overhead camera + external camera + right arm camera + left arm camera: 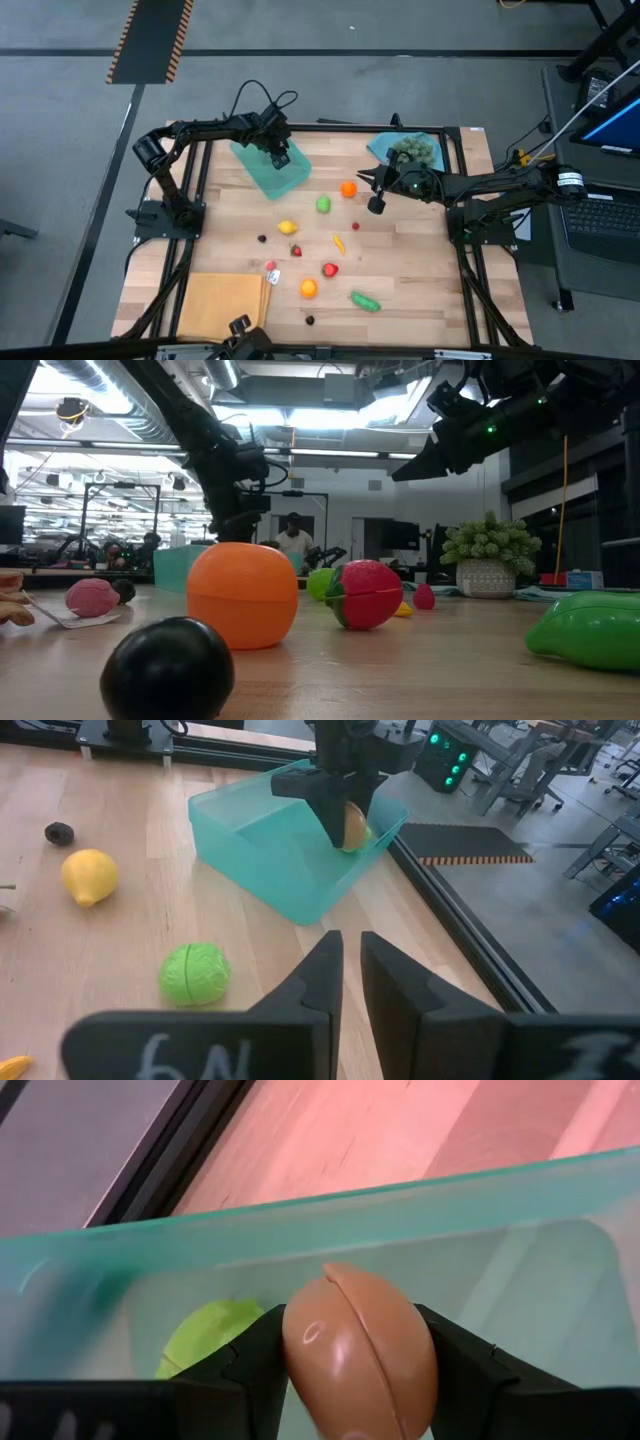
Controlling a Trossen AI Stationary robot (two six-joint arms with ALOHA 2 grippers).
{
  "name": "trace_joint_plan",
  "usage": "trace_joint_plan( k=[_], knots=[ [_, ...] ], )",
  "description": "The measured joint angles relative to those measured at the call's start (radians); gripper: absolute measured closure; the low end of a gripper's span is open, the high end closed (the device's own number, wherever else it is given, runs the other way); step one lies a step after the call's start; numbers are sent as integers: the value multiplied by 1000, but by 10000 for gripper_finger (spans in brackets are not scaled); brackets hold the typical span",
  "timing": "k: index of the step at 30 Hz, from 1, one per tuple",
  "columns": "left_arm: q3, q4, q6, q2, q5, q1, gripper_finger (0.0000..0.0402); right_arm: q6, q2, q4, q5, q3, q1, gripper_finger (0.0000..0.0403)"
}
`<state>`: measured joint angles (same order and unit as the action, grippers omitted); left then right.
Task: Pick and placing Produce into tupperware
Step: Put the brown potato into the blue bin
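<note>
Tray [262,168]: teal, translucent, upper left of centre in the high view, sitting askew on the table [420,270]. A green piece [200,1342] lies inside it, seen through the open top in the left wrist view.

Left gripper [277,152]: over the tray, jaws part-way apart and clamped on a tan, peach-like fruit [360,1355] with a seam down its middle. The right wrist view shows the same fruit [352,826] held just inside the tray's far wall.

Right gripper [377,203]: right of centre in the high view, above bare wood near the orange [348,188]; fingers [322,982] closed together, holding nothing.

Loose produce on the table, high view: green ball [323,205] just left of the orange, lemon [287,227], dark berry [262,238], small red pieces [355,226], red fruit [330,269], second orange [308,288], green pod [365,300] at lower centre.

Writing: white marks on the right wrist housing [190,1055], partly cut off, not surely readable.

Surface: light wood-plank table in a black frame. Tan mat [222,305] at lower left. Bushy grey-green cluster [418,150] on a blue piece at upper right.

Room: grey floor, black-and-orange striped strip [150,38] at upper left, laptop [610,215] at right edge. The low view shows ceiling lights, workbenches and a person [293,542] far behind.
</note>
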<state>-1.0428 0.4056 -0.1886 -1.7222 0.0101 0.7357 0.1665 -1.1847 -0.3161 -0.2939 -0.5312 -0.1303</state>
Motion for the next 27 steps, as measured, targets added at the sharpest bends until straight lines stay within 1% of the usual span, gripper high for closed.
trace_joint_plan(
  k=[10, 14, 19, 22, 24, 27],
  knots=[
    [0, -4, 3, 0, -3, -11, 228, 0, 0, 0, 0, 0, 0, 360],
    [0, -4, 7, 0, -27, -14, 228, 0, 0, 0, 0, 0, 0, 360],
    [1, -19, 20, -37, -30, -26, 228, -1, 0, 0, 0, 0, 0, 360],
    [1, -25, 7, -83, -35, -29, 228, -4, 0, 0, 0, 0, 0, 360],
    [-1, -38, -3, -89, -62, -30, 228, -4, 0, 0, 0, 0, 0, 360],
    [0, -40, -9, -91, -74, -29, 228, -3, 0, 0, 0, 0, 0, 360]
  ],
)
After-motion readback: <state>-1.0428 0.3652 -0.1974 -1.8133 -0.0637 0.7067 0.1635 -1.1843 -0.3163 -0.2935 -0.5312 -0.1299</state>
